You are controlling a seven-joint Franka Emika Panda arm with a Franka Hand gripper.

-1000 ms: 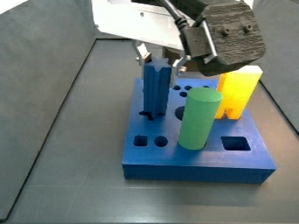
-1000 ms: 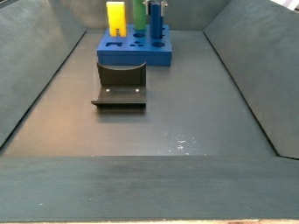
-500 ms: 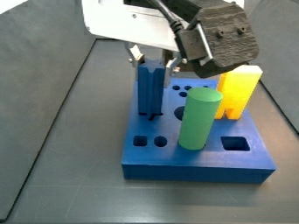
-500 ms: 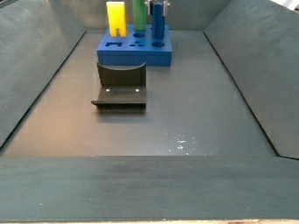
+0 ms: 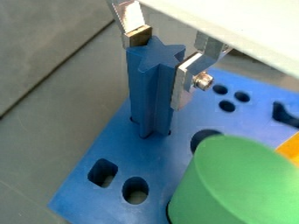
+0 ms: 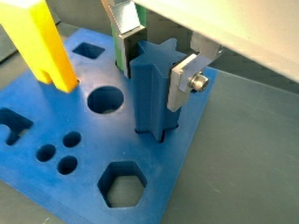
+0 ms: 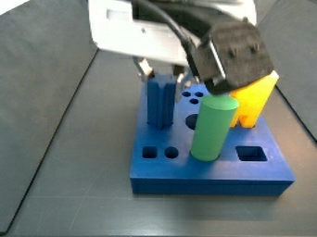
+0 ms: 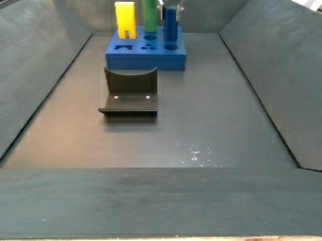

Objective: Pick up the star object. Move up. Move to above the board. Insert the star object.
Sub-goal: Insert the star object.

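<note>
Star sunk deeper into board since earlier frames, top now lower. Gripper lowered with it, fingers flanking its upper end.

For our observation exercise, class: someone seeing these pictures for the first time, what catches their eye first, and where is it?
First, the gripper above the board, its fingers flanking the top of the star object, which stands upright with its foot in the board. Next, the green cylinder and the yellow-orange block, both standing on the same board.

One board, one star object, one green cylinder, one yellow block, one gripper.
</note>
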